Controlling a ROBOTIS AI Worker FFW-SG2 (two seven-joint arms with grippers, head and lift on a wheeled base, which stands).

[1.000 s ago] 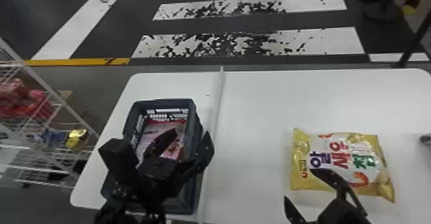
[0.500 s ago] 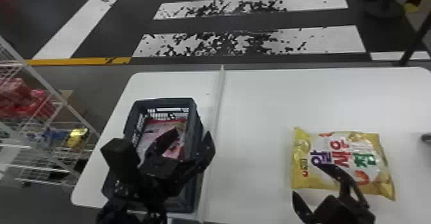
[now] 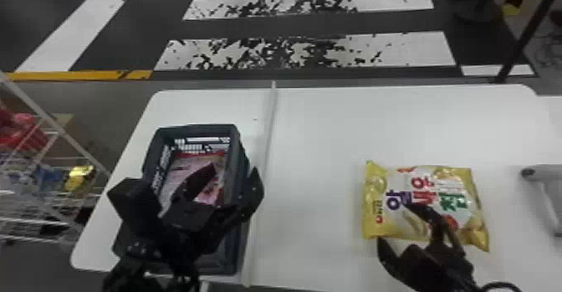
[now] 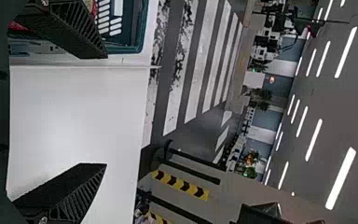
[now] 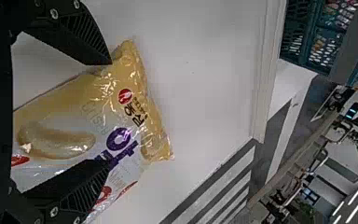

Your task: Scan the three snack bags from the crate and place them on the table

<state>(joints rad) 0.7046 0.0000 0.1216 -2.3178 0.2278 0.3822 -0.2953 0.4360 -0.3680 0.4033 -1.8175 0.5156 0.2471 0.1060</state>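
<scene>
My left gripper [image 3: 236, 172] is open above the dark crate [image 3: 238, 153], in which a pink and red snack bag [image 3: 188, 170] lies. In the left wrist view the left gripper [image 4: 103, 112] has nothing between its spread fingers. On the table's right part lies a yellow and white snack bag [image 3: 443, 186]. My right gripper [image 3: 395, 222] stands open at that bag's near left part, one finger over the bag. The right wrist view has the right gripper [image 5: 107, 112] with the yellow bag [image 5: 70, 102] lying between and beyond its spread fingers.
A grey handheld device [image 3: 547, 186] lies at the white table's [image 3: 318, 119] right side. A raised strip [image 3: 265, 144] runs along the table just right of the crate. Wire shelving with packages [image 3: 79, 178] stands left of the table.
My right gripper has moved right, and a little farther over the yellow bag. The left gripper has hardly moved, and both bags lie where they were.
</scene>
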